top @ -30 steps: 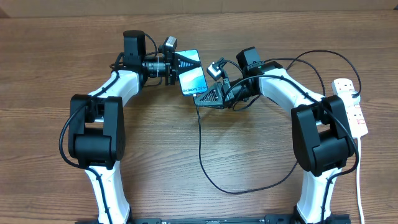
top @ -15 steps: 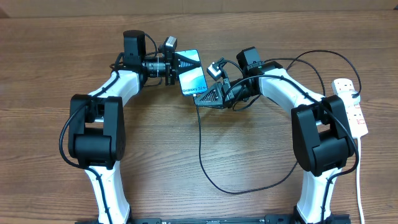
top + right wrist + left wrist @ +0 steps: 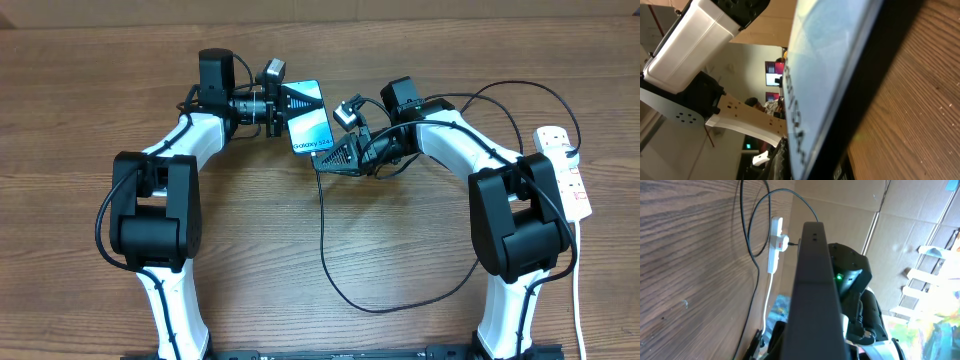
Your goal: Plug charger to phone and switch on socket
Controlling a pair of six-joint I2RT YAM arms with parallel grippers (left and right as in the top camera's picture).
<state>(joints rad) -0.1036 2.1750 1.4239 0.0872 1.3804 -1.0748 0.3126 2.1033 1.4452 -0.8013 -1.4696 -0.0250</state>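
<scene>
The phone (image 3: 310, 128), its blue-teal screen lit, is held up off the table near the back centre, and my left gripper (image 3: 298, 103) is shut on its far end. In the left wrist view the phone's black edge (image 3: 815, 280) runs straight up the middle. My right gripper (image 3: 325, 158) is shut at the phone's near end, where the charger cable (image 3: 321, 230) comes out. The plug tip itself is hidden. In the right wrist view the phone's screen (image 3: 825, 60) slants through the middle. The socket (image 3: 565, 170) lies at the right edge of the table.
The black cable loops across the front of the table (image 3: 385, 305) and runs up past the right arm toward the socket. A white cord (image 3: 578, 290) trails from the socket to the front edge. The wooden table (image 3: 70, 120) stretches to the left.
</scene>
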